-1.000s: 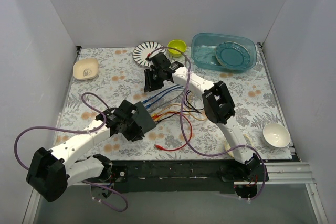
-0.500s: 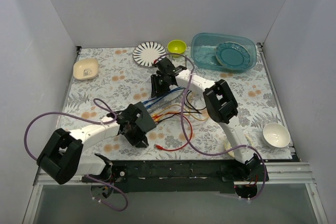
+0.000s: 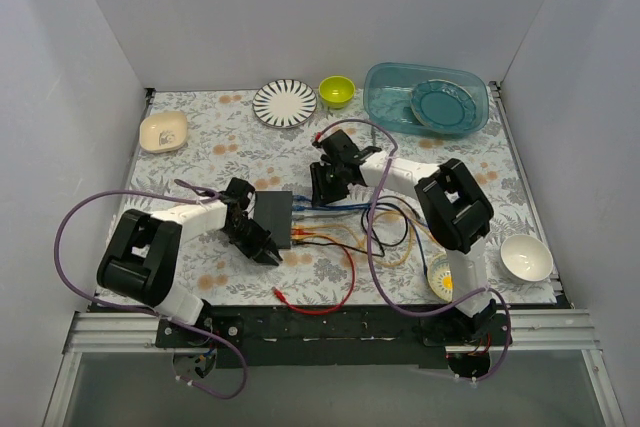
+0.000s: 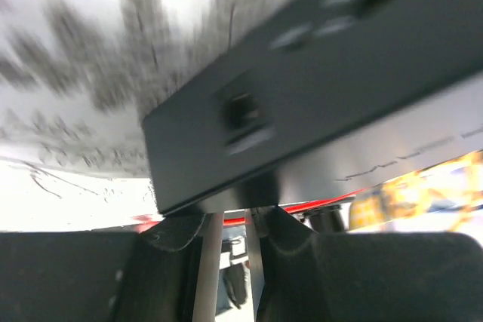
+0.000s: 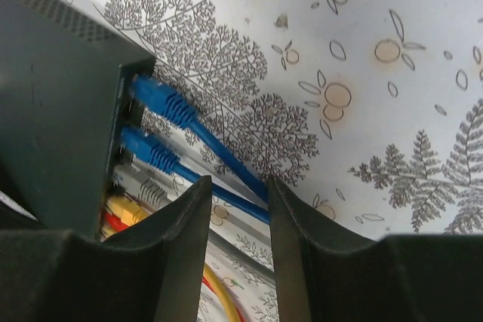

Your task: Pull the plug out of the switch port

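Observation:
The switch [image 3: 277,215], a flat black box, lies mid-table with blue, grey, yellow and red cables plugged into its right edge. My left gripper [image 3: 262,243] sits at its near left corner. In the left wrist view the blurred switch [image 4: 317,73] meets both fingertips, and the gripper [image 4: 226,220] looks nearly shut on its edge. My right gripper [image 3: 322,190] hovers just right of the ports. In the right wrist view it [image 5: 239,186] is open, its fingers astride the two blue cables. The blue plugs [image 5: 160,102] sit in the switch [image 5: 53,111].
A striped plate [image 3: 284,102], a green bowl [image 3: 336,90] and a blue tub [image 3: 470,117] holding a teal plate stand at the back. A cream dish [image 3: 163,131] is far left and a white bowl [image 3: 526,257] near right. A loose red cable [image 3: 320,299] lies near the front.
The left arm folded in and the switch turned square, shifting slightly right. The right gripper moved down and right, from near the striped plate to the cables at the ports.

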Available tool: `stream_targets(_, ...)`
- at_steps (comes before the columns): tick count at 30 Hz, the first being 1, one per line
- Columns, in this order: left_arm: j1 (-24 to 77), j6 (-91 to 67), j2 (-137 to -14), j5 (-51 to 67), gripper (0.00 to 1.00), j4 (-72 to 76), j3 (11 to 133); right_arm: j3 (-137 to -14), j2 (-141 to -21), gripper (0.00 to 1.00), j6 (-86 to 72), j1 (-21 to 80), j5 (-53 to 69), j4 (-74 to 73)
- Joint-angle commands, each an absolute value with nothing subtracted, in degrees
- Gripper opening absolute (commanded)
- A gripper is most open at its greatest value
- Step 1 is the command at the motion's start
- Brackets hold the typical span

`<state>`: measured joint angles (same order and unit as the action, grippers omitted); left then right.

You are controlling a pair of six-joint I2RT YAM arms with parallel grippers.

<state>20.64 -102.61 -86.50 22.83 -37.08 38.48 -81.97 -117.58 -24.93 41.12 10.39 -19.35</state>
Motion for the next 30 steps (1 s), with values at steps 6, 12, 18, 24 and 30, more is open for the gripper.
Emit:
stream_targets(6, 13.2, -94.8, -99.7, 8.3, 0.18, -35.9, 49.9, -74.3, -114.4, 0.44, -28.3, 43.9, 13.9, -21.4)
stream_targets(12, 10.6, -92.5, -106.2, 6.2, 0.18, -38.1, 59.2, -75.1, -112.9, 0.44, -28.7, 44.6, 15.0, -22.6)
stream_targets(18, 8.2, -89.5, -111.9, 5.7, 0.19, -39.3, 68.8, -73.3, -111.2, 0.44, -29.4, 47.8, 16.5, -23.4)
stream_targets(24, 7.7, -87.8, -110.6, 4.9, 0.20, -39.0, 74.2, -76.8, -105.5, 0.45, -28.0, 45.2, 9.0, -27.8)
stream_targets(30, 7.6, -88.2, -99.5, 1.6, 0.24, -41.2, 72.2, -73.9, -95.7, 0.48, -23.6, 41.2, 2.9, -29.8)
